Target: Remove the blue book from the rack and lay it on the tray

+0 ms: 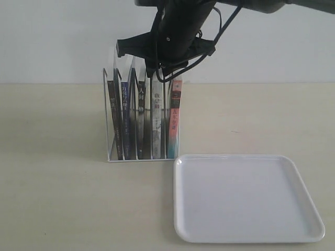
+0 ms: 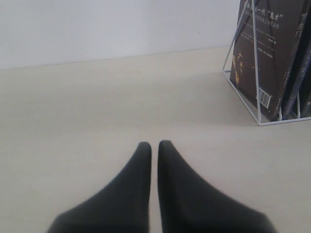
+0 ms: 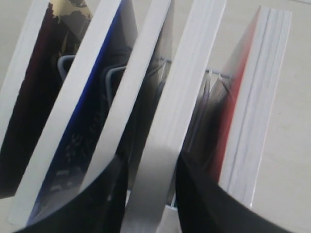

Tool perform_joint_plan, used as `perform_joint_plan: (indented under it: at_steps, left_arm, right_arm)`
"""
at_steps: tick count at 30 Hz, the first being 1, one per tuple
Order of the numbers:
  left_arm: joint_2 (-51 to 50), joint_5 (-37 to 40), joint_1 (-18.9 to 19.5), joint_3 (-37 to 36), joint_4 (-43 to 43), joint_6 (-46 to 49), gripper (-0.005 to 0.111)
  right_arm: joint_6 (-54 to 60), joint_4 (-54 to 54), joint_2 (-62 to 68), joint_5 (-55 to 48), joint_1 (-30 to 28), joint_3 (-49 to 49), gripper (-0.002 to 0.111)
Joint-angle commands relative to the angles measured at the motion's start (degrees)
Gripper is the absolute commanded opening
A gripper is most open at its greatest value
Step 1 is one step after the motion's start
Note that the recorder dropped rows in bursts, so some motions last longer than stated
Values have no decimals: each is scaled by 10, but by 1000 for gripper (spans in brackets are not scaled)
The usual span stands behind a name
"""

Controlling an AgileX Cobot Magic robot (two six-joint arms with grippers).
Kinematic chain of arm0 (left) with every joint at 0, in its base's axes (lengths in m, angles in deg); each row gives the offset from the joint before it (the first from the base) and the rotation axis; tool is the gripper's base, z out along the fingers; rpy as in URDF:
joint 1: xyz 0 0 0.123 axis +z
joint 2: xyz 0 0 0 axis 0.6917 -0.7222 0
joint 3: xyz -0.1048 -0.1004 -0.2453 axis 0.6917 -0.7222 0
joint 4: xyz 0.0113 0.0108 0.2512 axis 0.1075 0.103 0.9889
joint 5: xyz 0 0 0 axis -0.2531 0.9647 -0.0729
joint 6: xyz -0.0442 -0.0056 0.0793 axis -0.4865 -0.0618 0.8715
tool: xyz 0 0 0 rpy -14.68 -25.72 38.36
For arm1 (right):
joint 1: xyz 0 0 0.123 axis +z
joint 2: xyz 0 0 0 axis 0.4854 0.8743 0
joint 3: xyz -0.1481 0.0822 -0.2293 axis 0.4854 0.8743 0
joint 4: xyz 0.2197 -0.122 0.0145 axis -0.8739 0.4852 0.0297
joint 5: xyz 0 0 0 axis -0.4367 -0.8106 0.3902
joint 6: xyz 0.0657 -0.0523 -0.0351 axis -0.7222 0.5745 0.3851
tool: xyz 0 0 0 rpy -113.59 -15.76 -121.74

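Closest in, my right gripper [image 3: 151, 199] hung spread over the white wire rack [image 1: 137, 159], straddling a thick pale-spined book [image 3: 180, 97], holding nothing; the upright thin dark-blue paperback [image 3: 80, 141] stood two slots leftward, towards my pinched-together, empty left gripper [image 2: 154, 145].

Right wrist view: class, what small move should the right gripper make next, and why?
Probably close the right gripper where it is. Its open fingers straddle the page edge of the pale-spined book.
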Motion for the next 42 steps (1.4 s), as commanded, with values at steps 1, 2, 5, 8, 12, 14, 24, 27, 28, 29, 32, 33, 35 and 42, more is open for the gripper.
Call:
perform_joint_plan:
  at_steps: [1, 2, 5, 8, 12, 14, 24, 27, 28, 29, 32, 33, 35, 42]
  left_arm:
    - [2, -9, 1, 2, -1, 1, 5]
    - [2, -9, 1, 2, -1, 1, 5]
    - [2, -9, 1, 2, -1, 1, 5]
    - [2, -9, 1, 2, -1, 1, 5]
    - [2, -9, 1, 2, -1, 1, 5]
    - [2, -9, 1, 2, -1, 1, 5]
    - [2, -9, 1, 2, -1, 1, 5]
    - [2, -9, 1, 2, -1, 1, 5]
    - [2, -9, 1, 2, -1, 1, 5]
    - [2, -9, 1, 2, -1, 1, 5]
    - [2, -9, 1, 2, -1, 1, 5]
    - [2, -9, 1, 2, -1, 1, 5]
    - [2, -9, 1, 2, -1, 1, 5]
    - [2, -9, 1, 2, -1, 1, 5]
  right_arm:
    - [1, 3, 5, 0, -2, -2, 32]
    - [-7, 3, 5, 1, -2, -2, 32]
    - [-9, 3, 5, 0, -2, -2, 32]
    - [-14, 3, 5, -2, -2, -2, 32]
    - [-24, 3, 7, -13, -2, -2, 32]
    - [-26, 3, 11, -19, -2, -2, 32]
    - [-30, 3, 21, -25, -2, -2, 25]
    - [-30, 3, 21, -25, -2, -2, -1]
    - [-30, 3, 21, -25, -2, -5, 0]
    - [-30, 3, 21, -27, -2, -8, 0]
    - [-30, 3, 21, -35, -2, -30, 0]
    - [-30, 3, 21, -44, -2, -46, 0]
    - [-30, 4, 21, -62, -2, -72, 0]
    - [-18, 24, 18, -158, -1, -192, 0]
